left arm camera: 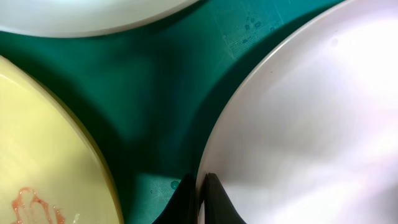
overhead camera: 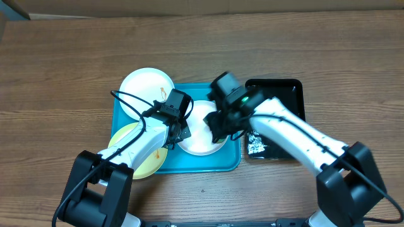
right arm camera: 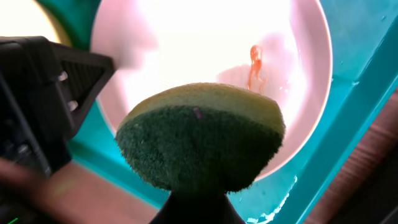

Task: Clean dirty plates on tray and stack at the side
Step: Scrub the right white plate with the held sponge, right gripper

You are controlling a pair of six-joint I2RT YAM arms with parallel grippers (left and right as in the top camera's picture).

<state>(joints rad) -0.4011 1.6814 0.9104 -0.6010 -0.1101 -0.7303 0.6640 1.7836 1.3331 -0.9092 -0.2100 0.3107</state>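
The turquoise tray (overhead camera: 214, 165) holds a white plate (overhead camera: 201, 135) in its right half. A second white plate (overhead camera: 142, 85) overhangs the tray's back left. The pale yellow-green plate (overhead camera: 148, 162) overhangs the front left. My left gripper (left arm camera: 200, 202) is shut on the right white plate's left rim (left arm camera: 211, 149). The yellow-green plate (left arm camera: 37, 162) beside it carries an orange smear. My right gripper (right arm camera: 199, 208) is shut on a green and yellow sponge (right arm camera: 202, 134), held just above the white plate (right arm camera: 186, 43), which has an orange smear (right arm camera: 254, 62).
A small glossy black tray (overhead camera: 278, 88) stands right of the turquoise tray, with a crumpled shiny scrap (overhead camera: 257, 145) at its front. The brown wooden table (overhead camera: 63, 75) lies all round. The two arms meet over the tray's middle.
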